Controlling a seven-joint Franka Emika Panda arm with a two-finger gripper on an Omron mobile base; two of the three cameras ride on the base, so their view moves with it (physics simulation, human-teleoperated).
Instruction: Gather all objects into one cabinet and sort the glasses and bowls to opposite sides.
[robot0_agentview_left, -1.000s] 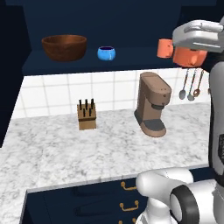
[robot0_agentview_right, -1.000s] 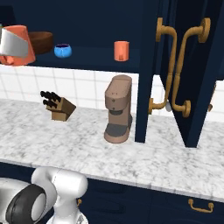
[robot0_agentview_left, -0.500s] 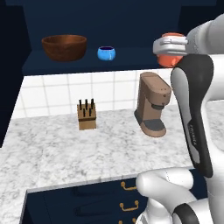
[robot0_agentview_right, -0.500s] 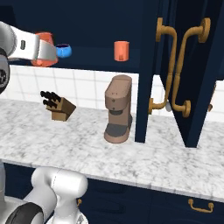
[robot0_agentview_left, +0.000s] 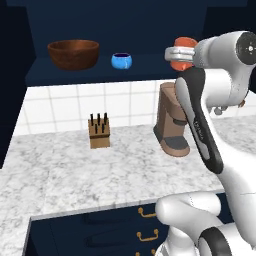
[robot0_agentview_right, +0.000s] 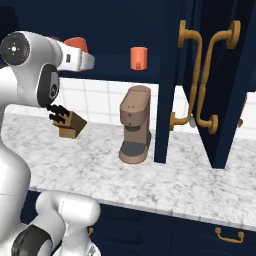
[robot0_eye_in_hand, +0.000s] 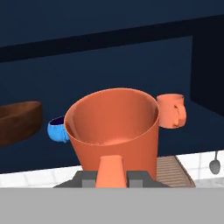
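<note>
My gripper (robot0_agentview_left: 183, 53) is shut on an orange-coral tumbler (robot0_agentview_left: 185, 43), held in the air at shelf height in front of the open navy cabinet (robot0_agentview_left: 100, 74). In the hand view that tumbler (robot0_eye_in_hand: 113, 129) looms close, its mouth facing the camera. On the shelf (robot0_agentview_right: 118, 73) stand a wide wooden bowl (robot0_agentview_left: 73, 53) at the left, a small blue bowl (robot0_agentview_left: 121, 61) beside it, and a second tumbler (robot0_agentview_right: 139, 58) further right. The hand view places the blue bowl (robot0_eye_in_hand: 55, 130) just left of the held tumbler and the shelf tumbler (robot0_eye_in_hand: 171, 110) just right of it.
A brown coffee maker (robot0_agentview_left: 172, 120) and a knife block (robot0_agentview_left: 99, 132) stand on the marble counter (robot0_agentview_left: 75, 175) below the shelf. Open cabinet doors with brass handles (robot0_agentview_right: 201, 85) jut out at the right. Utensils (robot0_eye_in_hand: 214, 164) hang on the tiled wall.
The arm has carried the held tumbler forward, toward the cabinet shelf. The bowls and the other tumbler have not moved.
</note>
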